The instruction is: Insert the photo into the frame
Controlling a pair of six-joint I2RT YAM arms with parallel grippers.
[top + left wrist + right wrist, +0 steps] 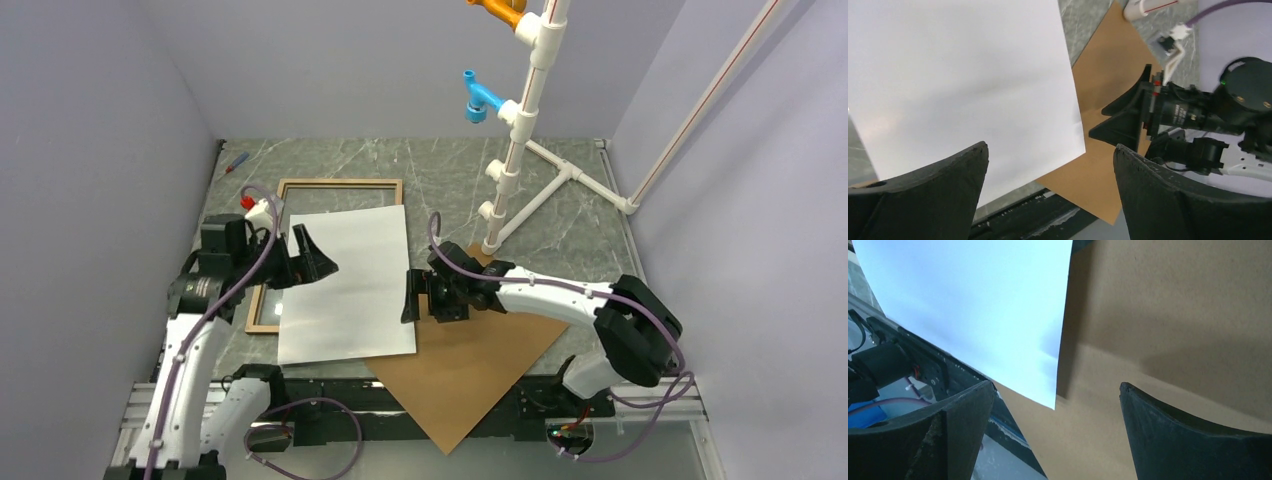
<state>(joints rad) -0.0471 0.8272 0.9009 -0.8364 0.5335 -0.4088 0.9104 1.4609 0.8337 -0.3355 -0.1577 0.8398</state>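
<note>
The photo (348,285) lies white side up, its picture side hidden. It covers the right part of the light-wood frame (340,183) and overlaps the brown backing board (470,370). My left gripper (312,258) is open and empty over the photo's left edge. My right gripper (411,298) is open and empty at the photo's right edge, above the board. The left wrist view shows the photo (958,75), the board (1098,100) and my open gripper (1050,165). The right wrist view shows the photo's near corner (978,305) on the board (1158,315) between my open gripper's (1055,410) jaws.
A white pipe stand (520,150) with blue and orange fittings rises at the back right, its feet spread over the table. A small red-and-blue tool (236,162) lies at the back left. Grey walls close in on both sides. The board's corner overhangs the table's near edge.
</note>
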